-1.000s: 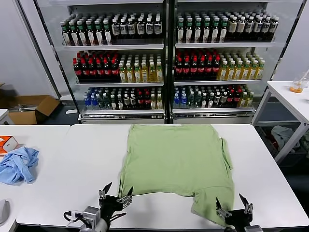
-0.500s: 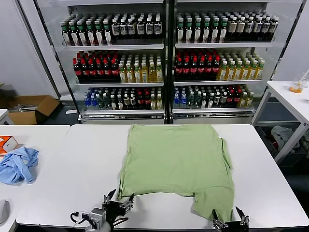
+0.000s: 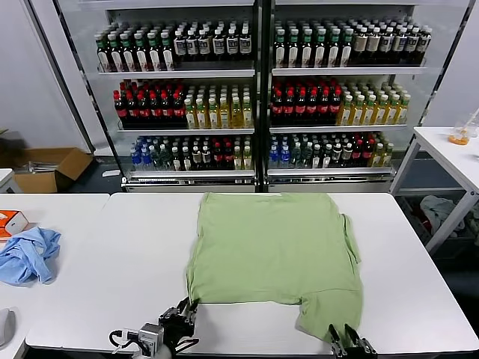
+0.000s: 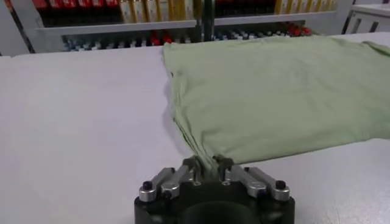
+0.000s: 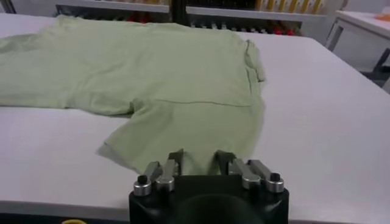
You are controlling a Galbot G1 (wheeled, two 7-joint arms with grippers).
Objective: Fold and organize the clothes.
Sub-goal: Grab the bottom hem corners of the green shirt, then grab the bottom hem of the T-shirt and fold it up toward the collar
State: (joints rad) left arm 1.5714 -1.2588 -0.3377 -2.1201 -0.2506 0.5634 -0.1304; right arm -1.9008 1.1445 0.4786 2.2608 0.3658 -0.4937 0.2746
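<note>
The light green shirt [image 3: 273, 247] lies spread flat on the white table [image 3: 112, 262], with a flap hanging toward the near right; its printed front and buttons do not show. My left gripper [image 3: 182, 313] is at the shirt's near left corner and is shut on it; in the left wrist view the fabric [image 4: 274, 91] runs into the closed gripper [image 4: 207, 163]. My right gripper [image 3: 346, 345] is at the near edge of the right flap, still closing; in the right wrist view its fingers [image 5: 177, 157] stand apart over the shirt's [image 5: 152, 67] edge.
A light blue garment [image 3: 28, 254] and an orange box [image 3: 9, 222] lie at the table's far left. Shelves of bottles [image 3: 254, 97] stand behind the table. A cardboard box [image 3: 45, 168] sits on the floor at left, a side table [image 3: 449, 149] at right.
Both grippers moved onto the shirt's near edge: the left closed on the near left corner, the right is still closing on the near right flap. The shirt's near left corner shifted slightly.
</note>
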